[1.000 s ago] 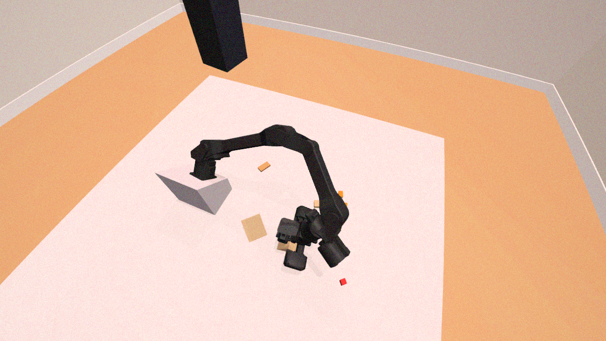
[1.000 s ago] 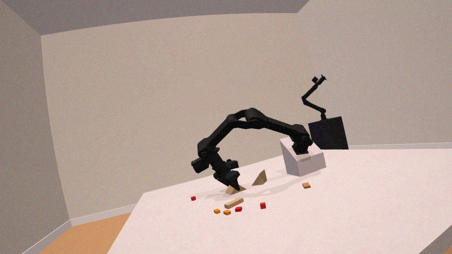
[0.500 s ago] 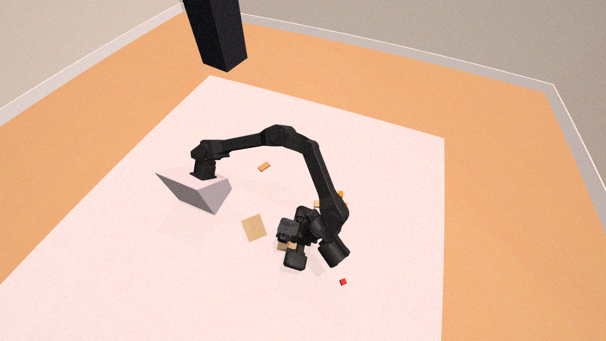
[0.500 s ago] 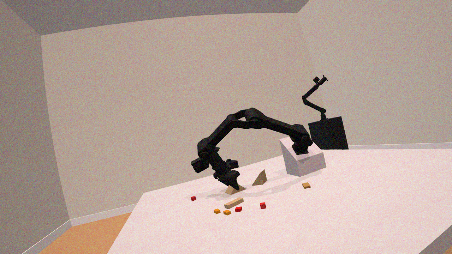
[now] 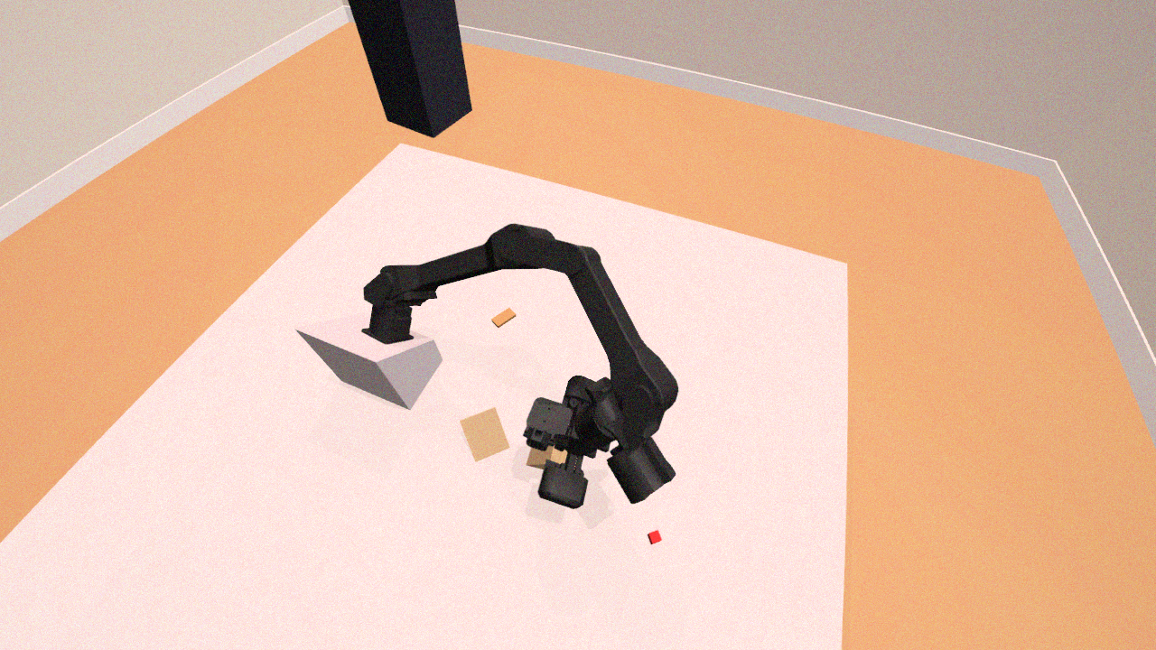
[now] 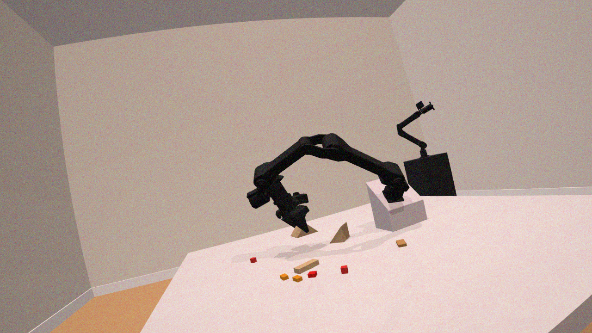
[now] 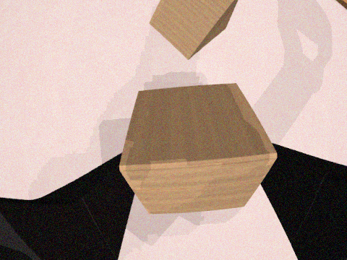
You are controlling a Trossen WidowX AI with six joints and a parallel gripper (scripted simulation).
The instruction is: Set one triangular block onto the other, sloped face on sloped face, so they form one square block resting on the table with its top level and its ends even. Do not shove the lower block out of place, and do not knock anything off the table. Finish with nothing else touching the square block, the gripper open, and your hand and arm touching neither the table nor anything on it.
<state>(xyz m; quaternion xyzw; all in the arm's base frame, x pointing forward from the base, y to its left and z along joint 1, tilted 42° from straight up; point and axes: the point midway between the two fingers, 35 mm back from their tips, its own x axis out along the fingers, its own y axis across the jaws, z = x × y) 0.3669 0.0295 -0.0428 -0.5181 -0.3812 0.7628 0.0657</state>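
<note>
- While the black parallel-jaw gripper (image 6: 301, 225) is clamped on the near tan wooden triangular block (image 7: 195, 149), that block looks just off the pale table (image 5: 727, 339); pickup seems done.
- Left: carry to the second tan triangular block (image 6: 340, 234), standing apart; mate slopes, release, retreat.
- Wrist view shows fingers flanking the block; exterior view shows scattered small red and orange cubes (image 6: 311, 273).
</note>
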